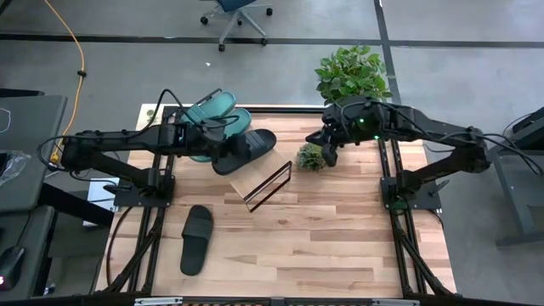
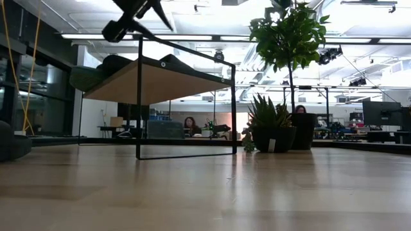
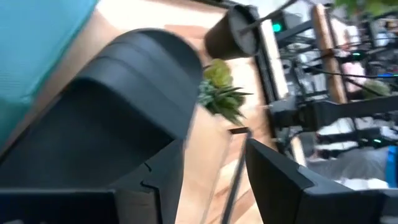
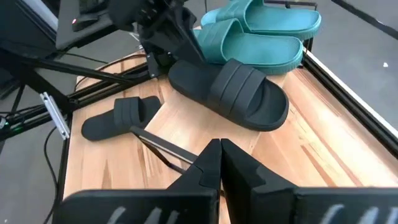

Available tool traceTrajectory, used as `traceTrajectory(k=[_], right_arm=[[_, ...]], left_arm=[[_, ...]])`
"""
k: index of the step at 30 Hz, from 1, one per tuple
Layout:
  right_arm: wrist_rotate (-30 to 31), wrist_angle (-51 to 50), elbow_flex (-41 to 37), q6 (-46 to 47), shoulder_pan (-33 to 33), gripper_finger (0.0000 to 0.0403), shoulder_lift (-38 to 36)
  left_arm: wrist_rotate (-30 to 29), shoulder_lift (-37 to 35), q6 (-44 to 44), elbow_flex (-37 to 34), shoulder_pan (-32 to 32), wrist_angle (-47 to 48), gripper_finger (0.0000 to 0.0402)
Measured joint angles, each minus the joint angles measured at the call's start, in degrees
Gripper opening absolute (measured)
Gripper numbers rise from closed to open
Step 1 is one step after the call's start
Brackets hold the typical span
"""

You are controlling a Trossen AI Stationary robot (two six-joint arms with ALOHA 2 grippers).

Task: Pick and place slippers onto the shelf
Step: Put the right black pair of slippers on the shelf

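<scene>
The shelf (image 1: 262, 178) stands mid-table, a slanted light plank in a black wire frame (image 2: 139, 102). Two teal slippers (image 1: 212, 115) (image 4: 261, 31) and one black slipper (image 1: 251, 149) (image 4: 233, 90) lie on the plank. The second black slipper (image 1: 197, 238) (image 4: 118, 118) lies sole-down on the table, nearer the front edge. My left gripper (image 1: 221, 144) (image 3: 211, 180) is open at the heel end of the black slipper on the shelf, and only plank, black wire frame and table top show between its fingers. My right gripper (image 1: 328, 155) (image 4: 221, 158) is shut and holds nothing, hovering beside the small plant. My left gripper stands open at the heel end (image 4: 186, 68) of the black slipper on the shelf. The slipper lies along the outer side of one finger (image 3: 155, 180), not between the two. Whether that finger touches it, I cannot tell.
A small potted succulent (image 1: 310, 157) (image 2: 263, 125) stands on the table right of the shelf, and a taller leafy plant (image 1: 353, 72) (image 2: 289, 38) sits at the far edge. Bare butcher-block top (image 1: 340, 238) spreads over the near and right parts. People sit in the room beyond.
</scene>
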State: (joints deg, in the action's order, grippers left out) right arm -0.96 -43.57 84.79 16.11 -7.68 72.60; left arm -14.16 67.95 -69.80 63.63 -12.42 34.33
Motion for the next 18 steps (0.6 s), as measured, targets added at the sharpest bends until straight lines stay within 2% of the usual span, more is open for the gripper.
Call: traceTrajectory(k=[6,18], right_arm=[[-2.48,-0.38,0.00,-1.18,-0.02,0.0000,0.02],[-3.60,-0.38,0.00,-1.19,-0.02,0.0000,0.05]], left_arm=[[-0.63,0.73,-5.12,-0.06,0.06,1.60,0.0160],[-1.41,5.87,-12.26,-0.02,0.06,0.37,0.0161]])
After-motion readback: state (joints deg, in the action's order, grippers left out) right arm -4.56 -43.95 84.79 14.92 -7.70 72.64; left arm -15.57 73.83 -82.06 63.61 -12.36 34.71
